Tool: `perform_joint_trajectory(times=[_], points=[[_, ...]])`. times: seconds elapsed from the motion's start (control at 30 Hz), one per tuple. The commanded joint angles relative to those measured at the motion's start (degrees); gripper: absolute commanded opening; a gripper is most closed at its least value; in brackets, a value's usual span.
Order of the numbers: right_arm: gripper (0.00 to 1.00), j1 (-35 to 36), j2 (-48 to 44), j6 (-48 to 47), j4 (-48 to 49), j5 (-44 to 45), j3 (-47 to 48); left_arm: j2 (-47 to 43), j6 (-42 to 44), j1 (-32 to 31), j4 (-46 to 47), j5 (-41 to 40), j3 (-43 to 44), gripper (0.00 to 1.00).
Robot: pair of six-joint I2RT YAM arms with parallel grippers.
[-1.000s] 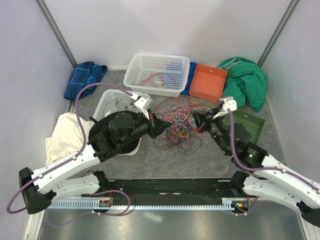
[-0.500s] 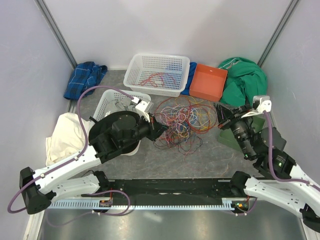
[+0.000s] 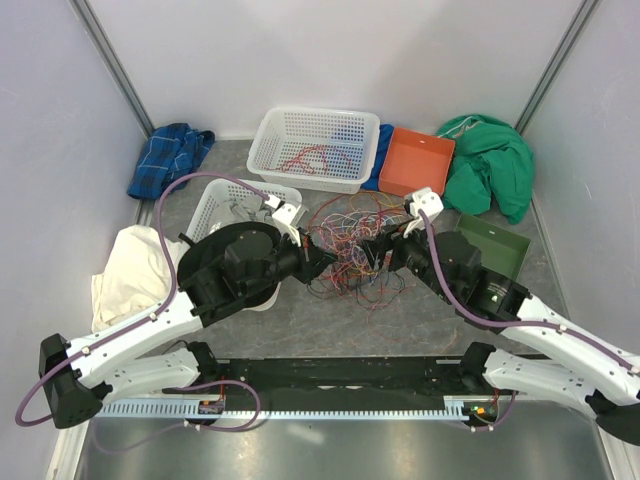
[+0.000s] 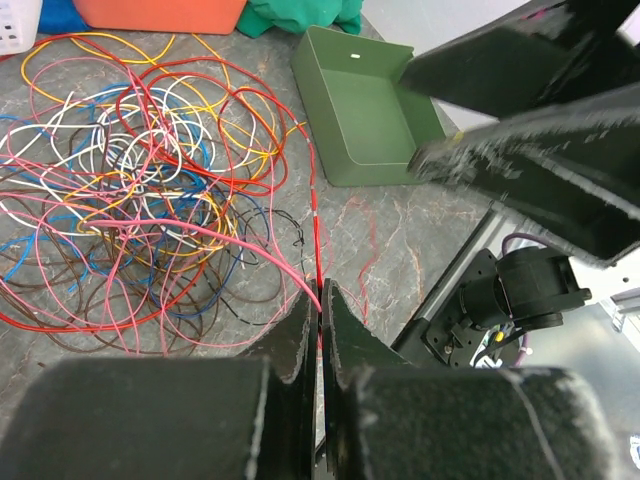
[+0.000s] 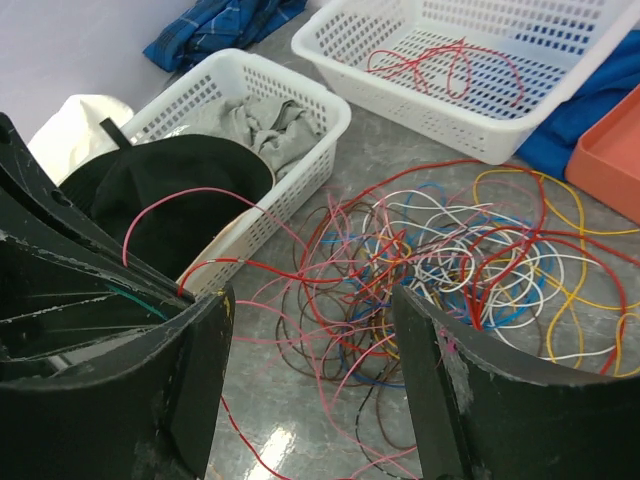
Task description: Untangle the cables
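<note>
Cables: one loose tangle point(image 3: 352, 238) of thin wires in red, orange, yellow, white, blue, pink and brown. It lies on the table between the two claws, and the strands are too many to count.
Red strand: one point(image 4: 314, 215) leaves the tangle's near edge and runs straight in between the fingers of the left claw.
Left claw: point(image 4: 320, 300) clenched, its fingers pressed together on that red strand, at the tangle's 9 o'clock in the top view.
Right claw: point(image 5: 310, 330) released, its fingers spread wide with nothing between them, over the tangle's 3 o'clock edge.
White baskets: two. The larger basket point(image 3: 300, 176) is at 12 o'clock from the tangle and has a few red cables point(image 3: 318, 158) lying inside. The smaller basket point(image 3: 212, 208) is at 9 o'clock, partly hidden by the left arm, and holds a grey cloth point(image 5: 265, 125).
Trays: two. The orange tray point(image 3: 415, 165) is at 1 o'clock and the green tray point(image 4: 365, 115) is at 3 o'clock.
Loose cloths: four.
- Blue plaid cloth point(image 3: 168, 158): at 10 o'clock.
- White cloth point(image 3: 125, 275): at 8 o'clock.
- Green cloth point(image 3: 490, 160): at 2 o'clock.
- Plain blue cloth point(image 3: 381, 150): wedged between the larger basket and the orange tray.
Table: point(image 3: 330, 320) grey, with a marbled surface.
</note>
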Motion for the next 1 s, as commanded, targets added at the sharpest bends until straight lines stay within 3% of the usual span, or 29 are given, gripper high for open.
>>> perform_joint_trajectory(times=[0.0, 0.27, 0.5, 0.73, 0.97], points=[[0.73, 0.03, 0.86, 1.96, 3.46, -3.16, -0.11, -0.36, 1.88, 0.03, 1.57, 2.17, 1.64, 0.02], [0.95, -0.06, 3.14, 7.24, 6.97, -2.72, -4.33, -0.36, 1.97, 0.03, 1.57, 3.15, 1.91, 0.02], [0.97, -2.69, 3.85, 15.67, 11.63, -3.86, -9.15, -0.88, 1.97, 0.12, 1.57, 3.85, 1.64, 0.02], [0.97, -12.43, -2.92, 30.17, 31.04, -17.65, -21.29, -1.67, 2.32, 0.12, 1.48, 3.5, 0.94, 0.02], [0.98, -16.31, -3.27, 41.6, 47.2, -26.36, -28.41, -2.03, 2.59, 0.03, 1.66, 2.36, 0.76, 0.02]])
